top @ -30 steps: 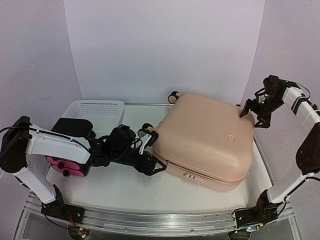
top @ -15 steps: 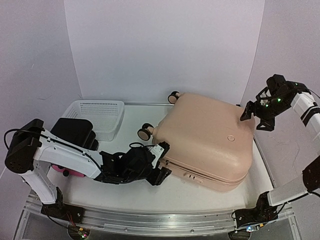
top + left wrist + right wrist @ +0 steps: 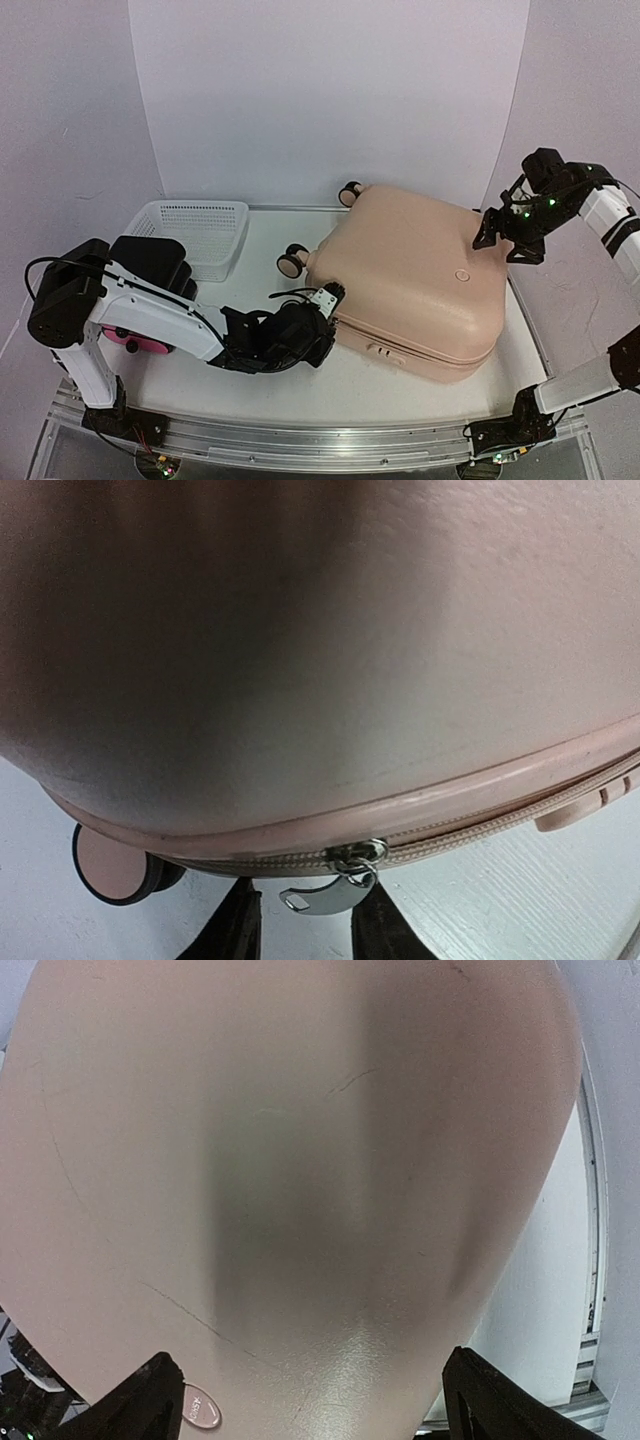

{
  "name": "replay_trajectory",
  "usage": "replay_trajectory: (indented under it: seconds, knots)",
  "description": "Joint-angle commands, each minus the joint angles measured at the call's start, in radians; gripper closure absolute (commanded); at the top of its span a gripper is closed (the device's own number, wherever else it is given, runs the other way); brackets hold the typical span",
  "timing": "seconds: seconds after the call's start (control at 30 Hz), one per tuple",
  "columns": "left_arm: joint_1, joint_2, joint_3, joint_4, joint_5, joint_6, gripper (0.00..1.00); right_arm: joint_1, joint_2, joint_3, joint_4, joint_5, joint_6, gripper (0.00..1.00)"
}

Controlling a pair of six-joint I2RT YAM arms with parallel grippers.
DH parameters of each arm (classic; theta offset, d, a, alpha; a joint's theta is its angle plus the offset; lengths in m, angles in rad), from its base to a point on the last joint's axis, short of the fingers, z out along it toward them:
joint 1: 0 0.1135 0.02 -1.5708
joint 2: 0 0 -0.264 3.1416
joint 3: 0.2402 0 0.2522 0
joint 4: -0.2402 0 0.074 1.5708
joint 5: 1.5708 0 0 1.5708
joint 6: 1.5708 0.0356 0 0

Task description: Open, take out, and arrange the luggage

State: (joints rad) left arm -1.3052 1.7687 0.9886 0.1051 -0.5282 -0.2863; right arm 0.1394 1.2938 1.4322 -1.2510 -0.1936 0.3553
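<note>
At the near left edge of the one luggage (image 3: 415, 275), lying closed on the worktop (image 3: 250, 375), the left end effector (image 3: 312, 925) is sitting narrow either side of one zipper pull (image 3: 328, 895), grip unclear. Bare worktop is lying open left of its two wheels (image 3: 292, 261); over its far right corner the right end effector (image 3: 503, 248) is hovering wide.

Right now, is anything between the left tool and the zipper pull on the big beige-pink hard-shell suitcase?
Nothing visible. In the left wrist view the silver metal zipper pull hangs off the beige-pink hard-shell suitcase seam, right between the left tool's two black fingers.
</note>
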Motion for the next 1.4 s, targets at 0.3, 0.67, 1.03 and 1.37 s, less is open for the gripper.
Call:
replay_trajectory:
  seconds: [0.3, 0.67, 1.03, 1.37]
  knots:
    - [0.004, -0.011, 0.071, 0.078, -0.01, 0.037, 0.87, 0.129, -0.023, 0.084, -0.013, 0.1, 0.005, 0.18]
    - [0.005, -0.033, 0.043, 0.105, 0.091, 0.083, 1.0, 0.237, 0.013, 0.105, 0.008, 0.128, -0.009, 0.27]
    - [0.04, -0.149, -0.12, 0.17, 0.062, 0.013, 1.0, 0.351, 0.046, 0.109, 0.066, 0.106, -0.068, 0.32]
    - [0.214, -0.309, -0.251, 0.223, 0.526, -0.056, 0.81, 0.47, 0.091, 0.095, 0.094, 0.098, -0.116, 0.31]
